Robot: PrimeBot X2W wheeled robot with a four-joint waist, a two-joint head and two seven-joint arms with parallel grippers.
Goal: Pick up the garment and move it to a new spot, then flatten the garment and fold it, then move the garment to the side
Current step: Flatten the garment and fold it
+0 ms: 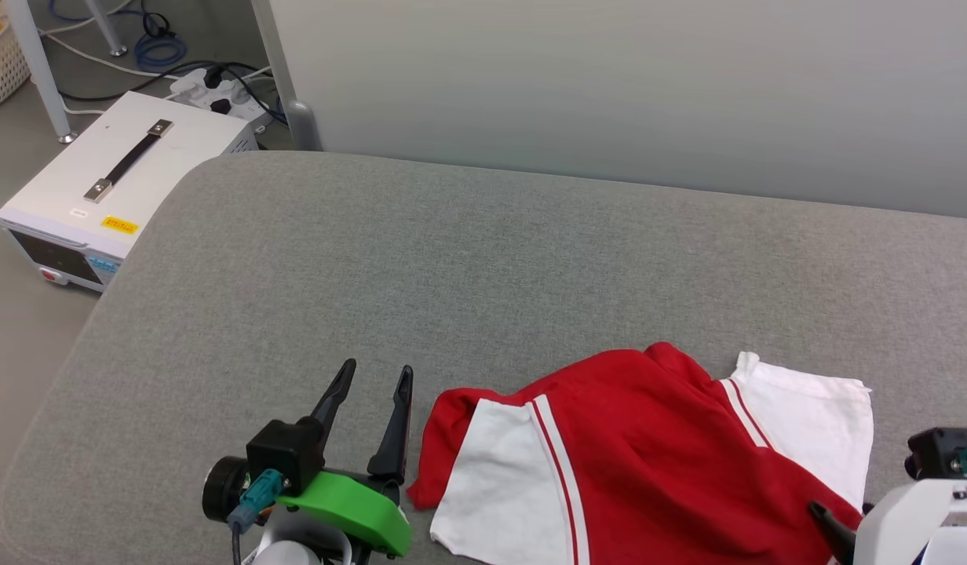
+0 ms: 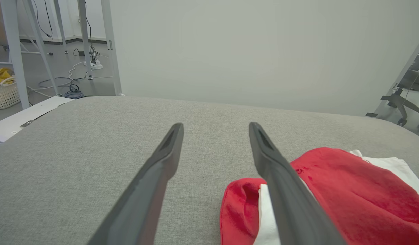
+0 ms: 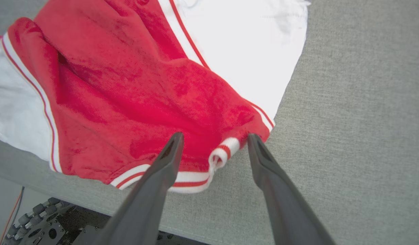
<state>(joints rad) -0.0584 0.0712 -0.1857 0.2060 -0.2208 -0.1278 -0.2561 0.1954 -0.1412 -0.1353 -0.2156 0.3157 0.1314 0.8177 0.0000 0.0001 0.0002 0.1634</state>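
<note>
the soft red cloth garment (image 1: 648, 463) with white panels and thin red-and-white striped trim lies rumpled on the near right part of the grey cloth-covered desk (image 1: 468, 267). one white panel is toward the left and the other at the far right. its near edge lies close to the desk's front edge.

the left gripper (image 1: 377, 369) is held well above the near edge of the desk, just left of the garment. its green wrist housing is below it, and its two long dark fingers (image 1: 393, 424) point away from the robot and lean slightly right. they stand apart with nothing between them. in the left wrist view this gripper (image 2: 215, 125) reaches out level over bare grey cloth, and the garment's folded red edge (image 2: 236, 204) lies beside and partly behind the right finger.

the right gripper (image 3: 214, 134) points down at the garment's (image 3: 128, 102) near right corner from above. its fingers are spread to either side of a curled bit of striped hem (image 3: 223, 153), one tip over red cloth and the other at the corner's edge. whether the tips touch the cloth cannot be told. in the head view the pale right forearm (image 1: 907, 510) enters at the lower right, with one dark finger (image 1: 833, 527) lying over the red cloth.

on the floor left of the desk sits a white box with a black strap handle (image 1: 114, 180).
</note>
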